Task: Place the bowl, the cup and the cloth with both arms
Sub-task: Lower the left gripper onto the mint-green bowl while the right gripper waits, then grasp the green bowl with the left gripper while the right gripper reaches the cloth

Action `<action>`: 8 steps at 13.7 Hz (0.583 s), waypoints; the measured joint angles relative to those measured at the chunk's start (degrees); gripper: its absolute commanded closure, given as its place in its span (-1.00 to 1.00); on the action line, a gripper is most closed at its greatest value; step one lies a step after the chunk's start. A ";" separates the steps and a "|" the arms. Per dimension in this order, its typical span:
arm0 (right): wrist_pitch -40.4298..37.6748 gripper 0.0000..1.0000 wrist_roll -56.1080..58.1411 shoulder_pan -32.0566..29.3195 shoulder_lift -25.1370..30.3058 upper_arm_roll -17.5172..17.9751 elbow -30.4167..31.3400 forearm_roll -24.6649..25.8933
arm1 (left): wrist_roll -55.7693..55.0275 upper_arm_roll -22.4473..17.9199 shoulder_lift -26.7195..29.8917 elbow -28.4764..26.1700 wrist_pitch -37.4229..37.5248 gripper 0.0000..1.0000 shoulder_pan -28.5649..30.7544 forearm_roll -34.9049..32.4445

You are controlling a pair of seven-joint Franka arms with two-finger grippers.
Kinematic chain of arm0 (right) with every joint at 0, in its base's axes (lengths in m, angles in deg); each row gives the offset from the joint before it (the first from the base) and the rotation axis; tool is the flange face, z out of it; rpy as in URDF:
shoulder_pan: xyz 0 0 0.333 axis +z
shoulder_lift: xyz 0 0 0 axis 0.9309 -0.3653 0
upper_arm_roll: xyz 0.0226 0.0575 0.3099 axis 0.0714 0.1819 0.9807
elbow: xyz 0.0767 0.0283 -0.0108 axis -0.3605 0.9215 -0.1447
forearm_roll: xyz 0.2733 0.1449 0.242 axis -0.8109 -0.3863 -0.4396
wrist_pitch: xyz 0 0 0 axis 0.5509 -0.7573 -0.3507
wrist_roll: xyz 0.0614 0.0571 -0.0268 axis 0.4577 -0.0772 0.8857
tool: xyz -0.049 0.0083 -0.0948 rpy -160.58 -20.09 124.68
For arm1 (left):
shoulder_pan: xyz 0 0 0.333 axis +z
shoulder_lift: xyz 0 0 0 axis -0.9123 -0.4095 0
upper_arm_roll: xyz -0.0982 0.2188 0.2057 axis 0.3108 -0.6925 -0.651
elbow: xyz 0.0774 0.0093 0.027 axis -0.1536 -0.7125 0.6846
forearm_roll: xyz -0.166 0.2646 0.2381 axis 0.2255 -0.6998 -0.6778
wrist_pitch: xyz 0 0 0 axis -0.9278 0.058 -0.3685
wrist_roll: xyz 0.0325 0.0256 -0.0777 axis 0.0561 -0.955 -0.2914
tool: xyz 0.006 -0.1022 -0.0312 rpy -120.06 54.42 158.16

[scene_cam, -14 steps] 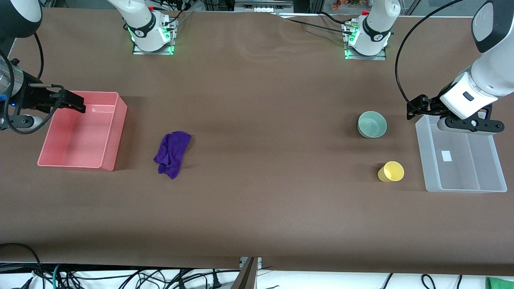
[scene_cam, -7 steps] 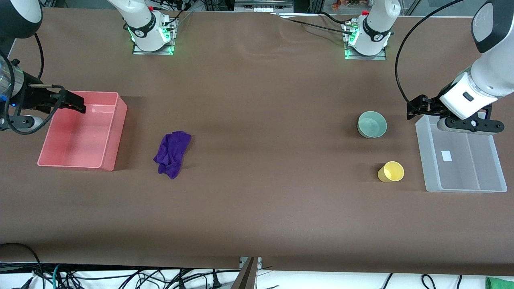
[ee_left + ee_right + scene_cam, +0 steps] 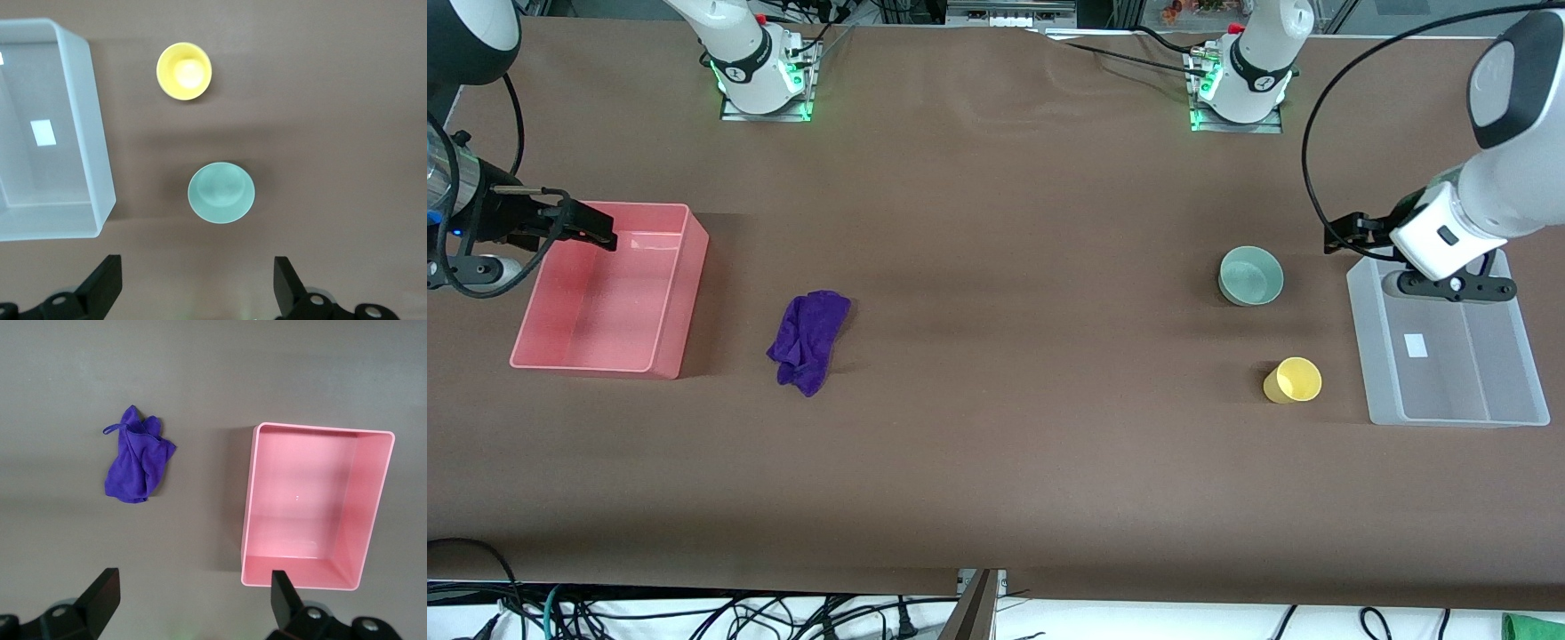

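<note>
The mint-green bowl (image 3: 1251, 276) stands upright toward the left arm's end of the table. It also shows in the left wrist view (image 3: 221, 192). The yellow cup (image 3: 1293, 380) stands upright nearer to the front camera than the bowl, and shows in the left wrist view (image 3: 184, 71). The purple cloth (image 3: 809, 340) lies crumpled toward the right arm's end and shows in the right wrist view (image 3: 137, 467). My left gripper (image 3: 1343, 236) (image 3: 197, 270) is open and empty, above the table between the bowl and the clear bin. My right gripper (image 3: 591, 229) (image 3: 193, 583) is open and empty over the pink bin.
An empty pink bin (image 3: 694, 267) (image 3: 248, 500) sits beside the cloth at the right arm's end. An empty clear plastic bin (image 3: 1360, 338) (image 3: 90, 133) sits beside the bowl and cup at the left arm's end. The brown table (image 3: 1014, 356) lies bare between cloth and bowl.
My left arm has shifted slightly, its wrist lower in the front view, with the gripper still by the clear bin's corner. The right arm and the objects have not moved.
</note>
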 measured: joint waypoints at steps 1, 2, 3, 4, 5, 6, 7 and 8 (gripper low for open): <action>0.00 -1.00 0.00 0.00 0.00 0.00 0.00 0.00 | 0.09 -0.02 -0.66 -0.36 -0.08 -1.00 0.50 0.00; 0.00 -1.00 0.00 0.00 0.00 0.00 -0.01 0.00 | 0.13 0.00 -1.34 -1.38 -0.94 -1.00 0.56 0.00; 0.00 -1.00 0.00 0.00 0.00 0.00 -0.02 0.00 | 0.13 0.12 -1.92 -3.25 -2.94 -1.00 0.42 0.00; 0.00 -1.00 0.00 0.00 0.00 0.00 -0.02 0.00 | 0.28 0.26 -2.49 -5.76 -5.31 -1.00 0.24 -0.07; 0.00 -1.00 0.00 0.00 0.00 0.00 -0.03 0.00 | 1.23 0.40 -3.15 -8.51 -7.07 -0.99 0.10 -0.20; 0.00 -1.00 0.00 0.00 0.00 0.02 -0.03 0.00 | 3.33 0.50 -4.01 -10.95 -8.08 -0.99 -0.03 -0.25; 0.00 -1.00 0.00 0.00 0.00 0.03 -0.03 -0.01 | 6.52 0.62 -5.19 -12.96 -9.12 -0.99 -0.14 -0.27; 0.01 -1.00 0.00 0.00 0.00 0.03 -0.04 -0.01 | 10.04 0.69 -6.45 -14.69 -11.05 -0.99 -0.18 -0.28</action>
